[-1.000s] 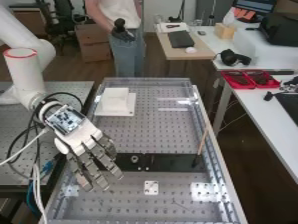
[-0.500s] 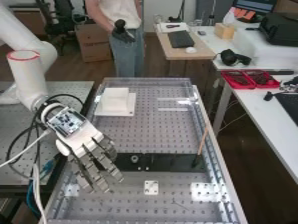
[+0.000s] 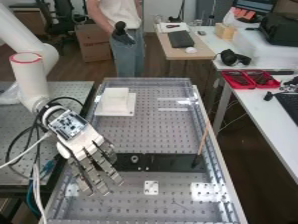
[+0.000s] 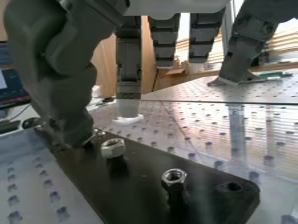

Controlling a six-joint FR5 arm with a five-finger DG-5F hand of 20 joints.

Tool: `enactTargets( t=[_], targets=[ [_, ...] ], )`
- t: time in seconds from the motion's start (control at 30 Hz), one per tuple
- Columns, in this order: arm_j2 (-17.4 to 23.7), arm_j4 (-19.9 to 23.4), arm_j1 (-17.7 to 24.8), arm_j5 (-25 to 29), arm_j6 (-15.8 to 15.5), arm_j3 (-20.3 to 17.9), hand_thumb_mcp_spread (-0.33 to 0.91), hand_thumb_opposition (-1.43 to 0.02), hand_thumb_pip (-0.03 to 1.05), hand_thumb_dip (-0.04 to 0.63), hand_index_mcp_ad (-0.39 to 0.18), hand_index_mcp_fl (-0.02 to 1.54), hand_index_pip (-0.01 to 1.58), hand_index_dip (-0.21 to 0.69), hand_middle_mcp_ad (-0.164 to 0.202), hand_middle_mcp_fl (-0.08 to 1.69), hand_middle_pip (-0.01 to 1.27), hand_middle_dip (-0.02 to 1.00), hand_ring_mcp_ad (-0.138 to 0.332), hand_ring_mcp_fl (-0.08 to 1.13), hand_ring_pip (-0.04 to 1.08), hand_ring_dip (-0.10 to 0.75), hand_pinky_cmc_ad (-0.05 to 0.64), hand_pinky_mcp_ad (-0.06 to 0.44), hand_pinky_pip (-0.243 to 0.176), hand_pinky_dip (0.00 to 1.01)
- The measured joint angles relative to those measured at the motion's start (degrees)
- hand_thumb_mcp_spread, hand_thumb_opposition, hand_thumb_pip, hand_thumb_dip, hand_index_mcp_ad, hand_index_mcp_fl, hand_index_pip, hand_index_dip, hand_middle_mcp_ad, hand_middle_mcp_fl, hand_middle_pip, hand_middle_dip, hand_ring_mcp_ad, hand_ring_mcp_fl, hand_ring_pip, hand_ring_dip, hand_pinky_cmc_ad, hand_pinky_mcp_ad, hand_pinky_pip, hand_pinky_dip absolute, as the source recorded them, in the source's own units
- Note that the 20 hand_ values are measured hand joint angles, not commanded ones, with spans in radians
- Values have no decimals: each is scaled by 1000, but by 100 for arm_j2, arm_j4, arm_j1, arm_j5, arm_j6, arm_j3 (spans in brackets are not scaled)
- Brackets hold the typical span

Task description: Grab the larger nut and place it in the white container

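Observation:
In the high view the hand [image 3: 81,142] hangs over the left part of the black bar, fingers straight and pointing toward the bench's near end. The bearing [image 3: 134,159] stands on the bar just right of the fingers. In the wrist view the hand [image 4: 128,62] is open, its thumb beside the larger nut [image 4: 113,148], with a gap between them. The smaller nut [image 4: 174,177] stands nearer the bar's end. A round metal part [image 4: 98,133] is partly covered by the thumb tip. The white container [image 3: 116,96] sits at the bench's far left.
The black bar [image 3: 171,162] lies across the perforated bench [image 3: 133,200]. A thin wooden stick [image 3: 202,141] leans at the bar's right end. A small white plate [image 3: 151,187] lies nearer. Cables [image 3: 32,127] hang beside the arm on the left.
In the high view the forearm has shifted slightly right and down, and the fingertips have come a little toward the bench's near end. The fingers remain straight.

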Motion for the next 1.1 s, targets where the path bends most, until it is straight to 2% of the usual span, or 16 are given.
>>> enactTargets(
  t=[0.33, 0.57, 0.77, 0.87, 1.1],
  targets=[
    [-106, 152, -15, 18, -81, -39, 304, -833, 644, 222, -37, 2, 1557, 206, 103, 12, 140, 173, 176, 5, 101, 70, 401, 309, -89, 461],
    [-118, 448, 25, -2, -373, -112, 328, -846, 644, 222, -37, 5, 1557, 188, 103, 12, 140, 173, 176, 5, 101, 70, 398, 309, -89, 475],
    [-152, 410, 22, -19, -355, -80, 328, -846, 644, 222, -37, 5, 1555, 185, 103, 10, 140, 173, 176, 5, 108, 70, 398, 309, -93, 476],
    [-161, 398, 11, -42, -342, -63, 340, -848, 644, 251, -37, 2, 1555, 185, 103, 12, 140, 173, 176, 5, 120, 70, 398, 312, -89, 473],
    [-189, 394, -4, -98, -392, -36, 344, -862, 644, 260, -37, 2, 1555, 185, 103, 10, 140, 173, 176, 5, 120, 70, 398, 309, -89, 490]
  ],
)
